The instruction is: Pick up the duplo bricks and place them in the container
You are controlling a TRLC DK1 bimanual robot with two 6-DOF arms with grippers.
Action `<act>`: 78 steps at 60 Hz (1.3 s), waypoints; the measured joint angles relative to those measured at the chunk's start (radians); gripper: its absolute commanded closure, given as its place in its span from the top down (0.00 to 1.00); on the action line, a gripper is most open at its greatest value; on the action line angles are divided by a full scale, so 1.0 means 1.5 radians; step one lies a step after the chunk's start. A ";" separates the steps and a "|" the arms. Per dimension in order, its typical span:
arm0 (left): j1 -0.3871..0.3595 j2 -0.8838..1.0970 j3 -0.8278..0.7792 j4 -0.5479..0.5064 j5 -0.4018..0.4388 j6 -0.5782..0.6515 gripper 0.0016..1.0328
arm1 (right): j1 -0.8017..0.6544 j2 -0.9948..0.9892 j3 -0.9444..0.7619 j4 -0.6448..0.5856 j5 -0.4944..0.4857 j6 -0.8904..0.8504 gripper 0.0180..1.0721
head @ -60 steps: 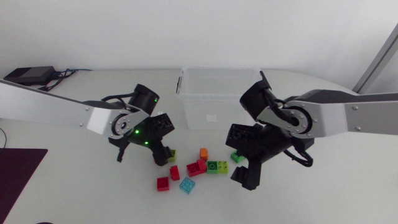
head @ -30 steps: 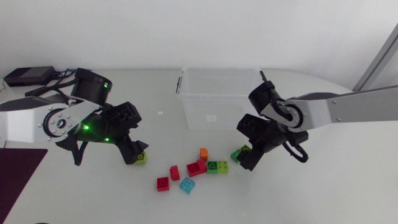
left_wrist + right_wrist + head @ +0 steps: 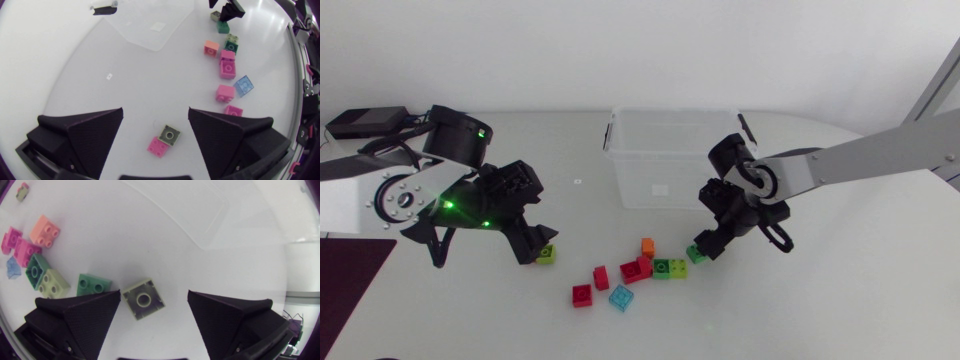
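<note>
My left gripper (image 3: pixel 536 248) hangs open over a lime brick (image 3: pixel 547 255) left of the pile. In the left wrist view that lime brick (image 3: pixel 170 134) lies between the fingers of the left gripper (image 3: pixel 155 127), touching neither, with a magenta brick (image 3: pixel 158 146) stuck to it. My right gripper (image 3: pixel 706 244) is open above a green brick (image 3: pixel 697 254) in front of the clear container (image 3: pixel 675 150). Between the wide-apart fingers of the right gripper (image 3: pixel 152 305) sits a pale green two-by-two brick (image 3: pixel 144 298). A darker green brick (image 3: pixel 93 284) lies beside it.
Between the arms lie loose bricks: orange (image 3: pixel 647 245), several red (image 3: pixel 601 277), green (image 3: pixel 661 268), lime (image 3: pixel 678 267) and light blue (image 3: pixel 620 297). A black box (image 3: pixel 365 121) with cables sits at the back left, a dark mat (image 3: pixel 350 280) at the left edge.
My left arm has swung left, and the lime brick now lies further left under it. My right gripper has moved from the near side of the pile up towards the container.
</note>
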 measured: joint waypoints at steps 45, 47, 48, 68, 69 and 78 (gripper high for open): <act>0.218 0.032 -0.075 -0.015 0.102 0.272 0.92 | 0.002 -0.010 -0.003 -0.038 -0.099 -0.129 0.31; 0.220 0.039 -0.075 -0.015 0.107 0.286 0.92 | 0.002 -0.013 -0.003 -0.042 -0.099 -0.129 0.30; 0.221 0.040 -0.075 -0.015 0.111 0.291 0.92 | 0.002 -0.015 -0.003 -0.045 -0.099 -0.129 0.30; 0.204 0.108 -0.077 0.005 0.160 0.410 0.92 | 0.001 -0.174 0.004 -0.174 -0.104 -0.129 0.26; 0.204 0.114 -0.077 0.006 0.160 0.413 0.92 | 0.001 -0.180 0.007 -0.178 -0.106 -0.129 0.26; 0.203 0.179 -0.055 0.006 0.163 0.430 0.89 | 0.002 -0.222 0.064 -0.210 -0.117 -0.126 0.26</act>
